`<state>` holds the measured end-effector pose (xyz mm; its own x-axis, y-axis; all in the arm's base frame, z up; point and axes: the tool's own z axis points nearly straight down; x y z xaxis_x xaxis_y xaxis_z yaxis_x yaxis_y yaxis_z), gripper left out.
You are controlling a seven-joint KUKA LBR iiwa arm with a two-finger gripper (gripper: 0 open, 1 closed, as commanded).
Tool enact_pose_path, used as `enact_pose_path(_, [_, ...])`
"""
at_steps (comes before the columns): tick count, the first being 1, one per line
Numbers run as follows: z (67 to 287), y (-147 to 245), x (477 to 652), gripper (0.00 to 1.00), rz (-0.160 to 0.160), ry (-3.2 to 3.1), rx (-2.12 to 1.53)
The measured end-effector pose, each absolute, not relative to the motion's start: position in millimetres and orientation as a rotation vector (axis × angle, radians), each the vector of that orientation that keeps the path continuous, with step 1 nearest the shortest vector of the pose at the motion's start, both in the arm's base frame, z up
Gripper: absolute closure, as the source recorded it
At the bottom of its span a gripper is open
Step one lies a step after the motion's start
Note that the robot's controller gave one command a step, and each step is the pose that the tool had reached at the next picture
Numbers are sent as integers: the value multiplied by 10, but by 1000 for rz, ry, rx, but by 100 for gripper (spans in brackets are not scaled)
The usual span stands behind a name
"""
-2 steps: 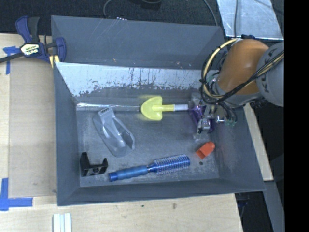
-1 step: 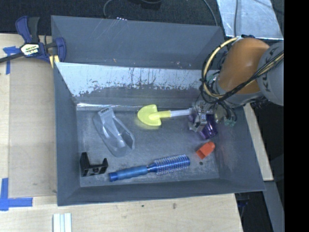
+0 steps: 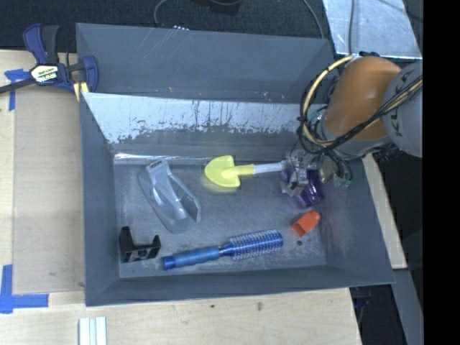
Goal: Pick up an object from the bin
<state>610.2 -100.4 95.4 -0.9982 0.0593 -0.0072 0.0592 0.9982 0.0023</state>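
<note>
My gripper (image 3: pixel 298 176) is low in the right part of the bin, at the end of the pale handle of a yellow toy shovel (image 3: pixel 223 172); the shovel lies flat with its blade pointing left. A small purple thing (image 3: pixel 313 192) sits right against the gripper's lower side, partly hidden by it. An orange block (image 3: pixel 305 223) lies just below, apart from the gripper.
A blue hairbrush (image 3: pixel 223 250) lies along the front of the bin floor. A clear plastic piece (image 3: pixel 170 194) rests at the left, and a small black clip (image 3: pixel 136 245) sits in the front left corner. The arm with its orange cover and cables hangs over the bin's right wall.
</note>
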Motion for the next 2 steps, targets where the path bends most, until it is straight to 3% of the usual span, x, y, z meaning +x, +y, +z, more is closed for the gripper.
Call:
enact_pose_path(1, [1091,-991,6080,100,5,3144,115])
enact_pose_path(2, [1565,-1023,6191,100,2,3120,273])
